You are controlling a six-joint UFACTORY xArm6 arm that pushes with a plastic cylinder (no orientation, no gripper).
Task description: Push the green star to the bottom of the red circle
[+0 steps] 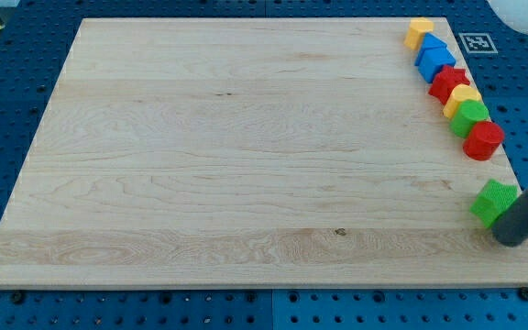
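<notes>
Touching the green star (494, 202) from the view's right, my tip (513, 240) has no fingers to spread. Near the tabletop (246, 165) right edge, that star sits below the red circle (483, 140), apart.

The dark rod running to my tip (513, 240) is cut off by the view's right edge and covers the right side of the green star-shaped block (491, 201), whose points there cannot be made out.
</notes>
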